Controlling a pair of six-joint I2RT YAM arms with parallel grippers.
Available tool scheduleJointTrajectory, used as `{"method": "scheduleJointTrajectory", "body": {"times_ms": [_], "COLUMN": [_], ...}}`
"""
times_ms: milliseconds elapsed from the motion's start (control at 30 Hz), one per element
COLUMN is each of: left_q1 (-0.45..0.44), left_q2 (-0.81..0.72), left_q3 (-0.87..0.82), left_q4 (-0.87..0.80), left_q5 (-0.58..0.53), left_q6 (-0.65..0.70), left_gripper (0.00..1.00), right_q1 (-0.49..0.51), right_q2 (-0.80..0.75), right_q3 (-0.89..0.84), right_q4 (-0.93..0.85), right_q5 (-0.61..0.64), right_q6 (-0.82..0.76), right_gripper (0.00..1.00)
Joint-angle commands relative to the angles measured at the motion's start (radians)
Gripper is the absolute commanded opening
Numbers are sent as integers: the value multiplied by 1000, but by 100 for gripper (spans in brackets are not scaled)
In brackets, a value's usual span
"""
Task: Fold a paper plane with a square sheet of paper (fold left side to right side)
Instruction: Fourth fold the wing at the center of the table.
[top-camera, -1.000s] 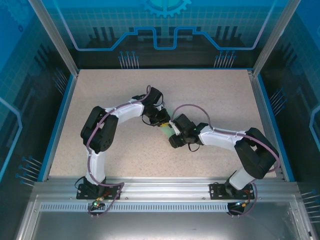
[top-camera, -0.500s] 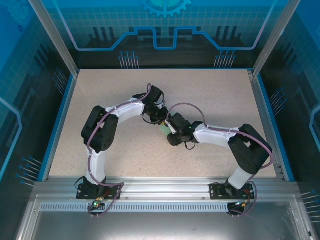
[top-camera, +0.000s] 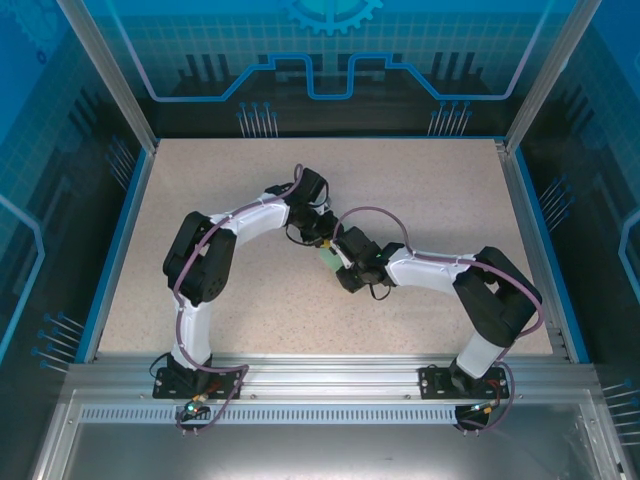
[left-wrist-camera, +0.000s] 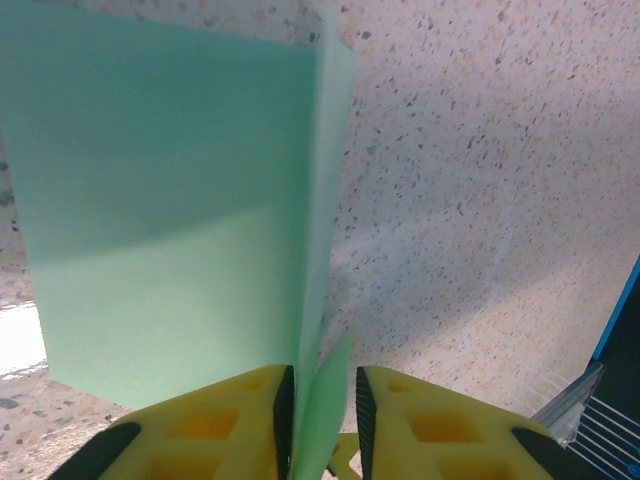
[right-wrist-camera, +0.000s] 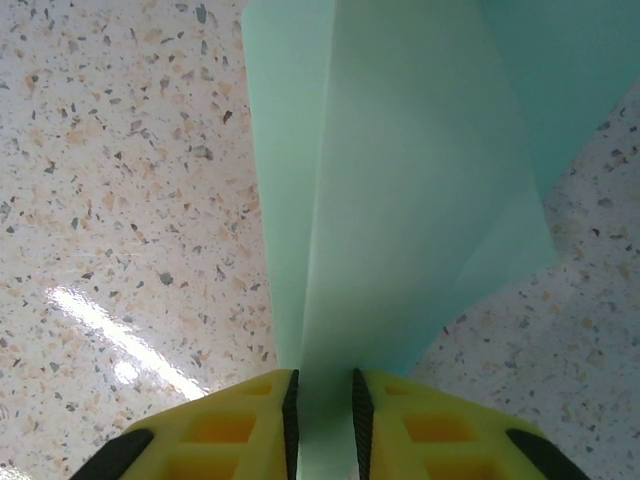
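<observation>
Top external view: one table (top-camera: 200, 200), one square sheet of paper (top-camera: 327, 261), and two claws meeting on it, left claw (top-camera: 324, 246) and right claw (top-camera: 338, 262).
From the left wrist, the sheet stands on edge, running from between that claw's fingers out ahead of it; the jaws are narrow around it, but I cannot tell whether they bite. The right claw is part open around a creased fold that fans out ahead of it. The step looks like releasing the sheet from the left claw. It is best done slowly, with one claw anchoring the crease.
</observation>
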Motion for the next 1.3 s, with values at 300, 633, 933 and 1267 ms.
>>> {"method": "scheduleJointTrajectory", "body": {"times_ms": [300, 633, 933, 1267], "left_q1": [-2, 55, 90, 42], "left_q2": [-1, -73, -283, -246], "left_q3": [87, 49, -213, -371], "left_q4": [-90, -88, 22, 165], "left_q5": [-50, -58, -98, -55], "left_q6": [45, 45, -16, -87], "left_gripper": [50, 66, 64, 30], "right_q1": [12, 12, 7, -8], "right_q2": [44, 23, -5, -41], "right_q3": [14, -9, -57, -98], "right_q4": [39, 49, 78, 121], "right_q5": [28, 8, -12, -39], "right_q6": [18, 25, 33, 52], "right_gripper": [16, 14, 14, 13]}}
